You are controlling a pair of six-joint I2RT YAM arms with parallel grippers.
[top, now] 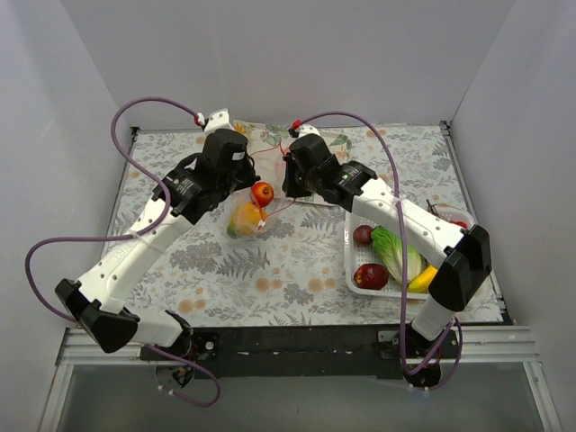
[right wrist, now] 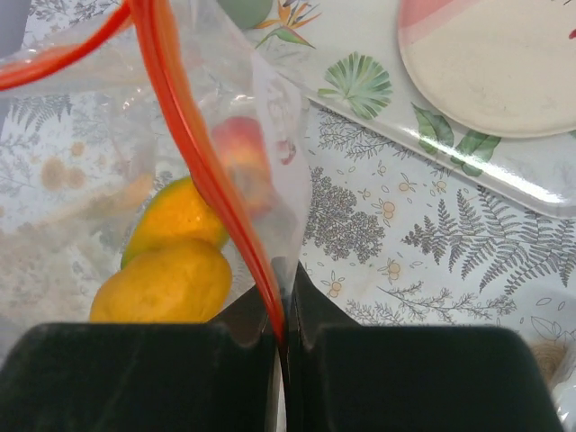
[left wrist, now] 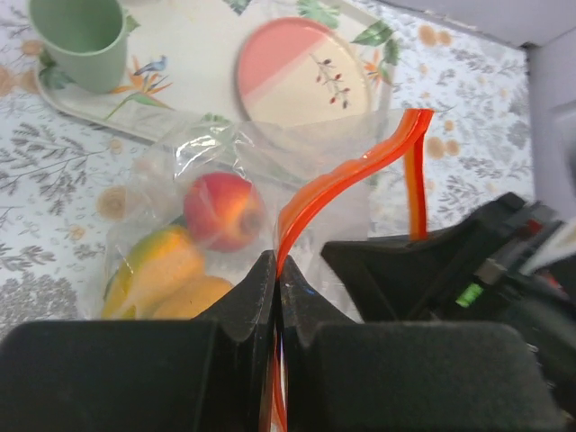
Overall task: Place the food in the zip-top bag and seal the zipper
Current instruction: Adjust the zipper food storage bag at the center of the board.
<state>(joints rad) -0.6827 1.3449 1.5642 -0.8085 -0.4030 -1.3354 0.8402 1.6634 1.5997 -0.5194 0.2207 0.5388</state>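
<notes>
Near right of the surface (top: 270, 270): white basket (top: 350, 261) held a lettuce (top: 393, 252), a banana (top: 421, 281) and two red fruits (top: 371, 276). None of these was in the bag. I could not tell whether the red ones were meant to go in.

Mid-surface: the bag (left wrist: 207, 144) lay between the two arms. Left end effector (left wrist: 275, 270) was fingers together, clamped on the zipper (left wrist: 351, 171). Right end effector (right wrist: 283, 279) was likewise pinched shut on the same red-orange strip further along, the strip running out from between its fingers.

Contents seen through the plastic: one apple (left wrist: 222, 211) and yellow fruits (right wrist: 162, 283), lying together low in the bag.

Zipper state: the two halves of the strip diverged in both wrist views, so I judged the mouth not yet sealed.

Far side: a tray (left wrist: 189, 108) with a green cup (left wrist: 81, 36) and a pink plate (left wrist: 301, 72), beyond the bag and apart from it.

Progress estimate: loading largely done, with at least three fruits inside. Both grips were set on the zipper. Left to do: press the halves together along the full length.
</notes>
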